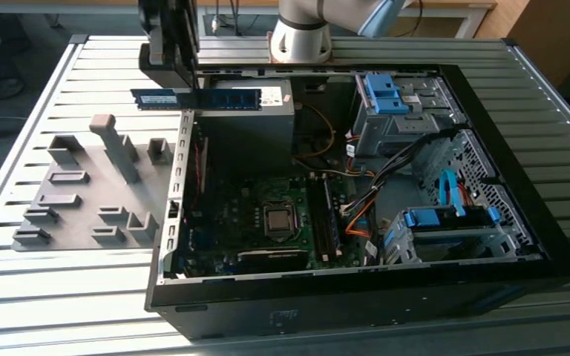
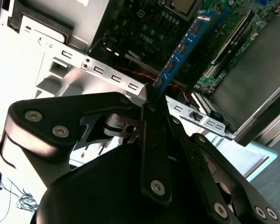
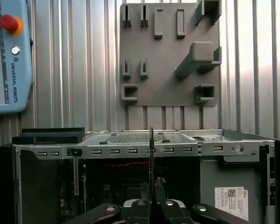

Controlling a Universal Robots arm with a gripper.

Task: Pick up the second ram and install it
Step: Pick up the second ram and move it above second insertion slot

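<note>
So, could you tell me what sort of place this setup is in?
Probably a robotics lab or test cell for computer assembly: an open PC case sits on a slatted metal table, a grey holder plate lies beside it, and the gripper holds a ram stick.

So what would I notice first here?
A black computer case lies open on the slatted metal table, its insides exposed. Above one corner, the tool grips the second ram, a slim blue stick. A grey holder plate sits beside the case on the exterior view's left.
</note>
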